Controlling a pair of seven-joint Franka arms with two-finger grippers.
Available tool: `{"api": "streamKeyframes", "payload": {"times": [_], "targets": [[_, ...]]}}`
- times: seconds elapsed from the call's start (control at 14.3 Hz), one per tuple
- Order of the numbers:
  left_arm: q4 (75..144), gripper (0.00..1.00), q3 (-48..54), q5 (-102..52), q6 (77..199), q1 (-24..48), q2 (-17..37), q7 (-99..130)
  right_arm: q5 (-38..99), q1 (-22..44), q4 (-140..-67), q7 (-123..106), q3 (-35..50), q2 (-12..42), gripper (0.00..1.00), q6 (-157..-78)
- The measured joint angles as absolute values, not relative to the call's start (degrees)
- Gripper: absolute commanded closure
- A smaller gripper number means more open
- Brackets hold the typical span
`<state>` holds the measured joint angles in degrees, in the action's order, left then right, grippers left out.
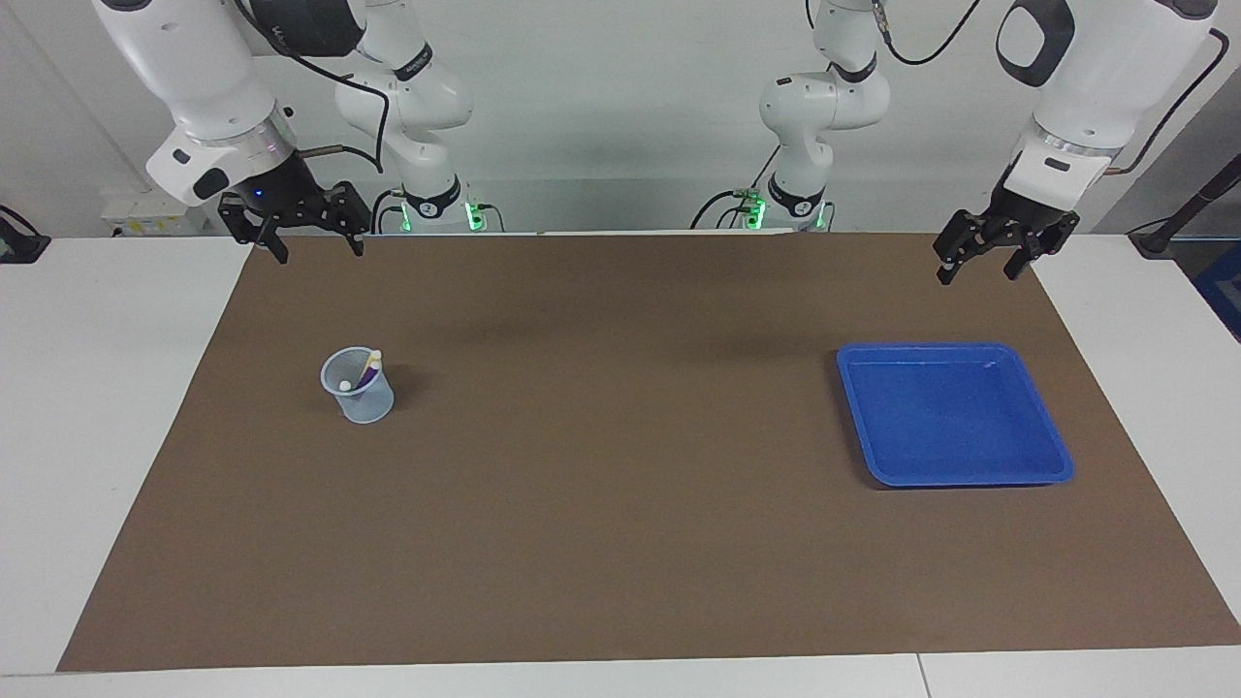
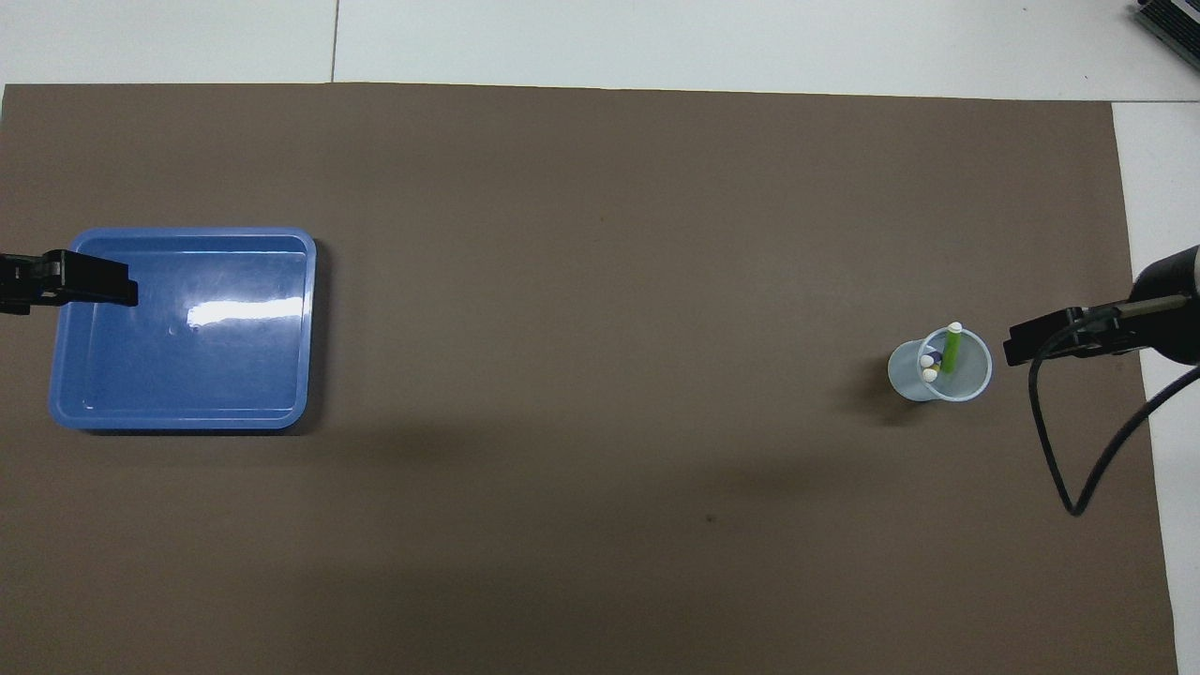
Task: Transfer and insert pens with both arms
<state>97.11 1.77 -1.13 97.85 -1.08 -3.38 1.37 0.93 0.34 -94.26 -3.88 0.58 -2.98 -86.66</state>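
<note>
Pens (image 2: 942,358), probably all three, stand in cup (image 1: 359,386) toward right arm's end of table; tray (image 1: 955,414) empty. Right gripper (image 1: 294,215) and left gripper (image 1: 989,247) both open, raised, holding nothing. Insertion looks finished; next: arms retire

White surface (image 1: 116,407) w/ a seam near its edge farthest from the robots, mostly covered by a brown mat (image 1: 620,543). Plain pale wall (image 1: 620,107) at the robots' end. Even, diffuse light; soft shadows on mat.
</note>
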Motion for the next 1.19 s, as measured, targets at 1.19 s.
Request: {"api": "streamKeyframes", "payload": {"times": [1.19], "targets": [[97.10,0.00,1.77,-1.13,97.85,-1.12,-3.38,1.37,0.93,0.36,-94.49,-1.61,0.98,-2.23,0.00,-89.97]]}}
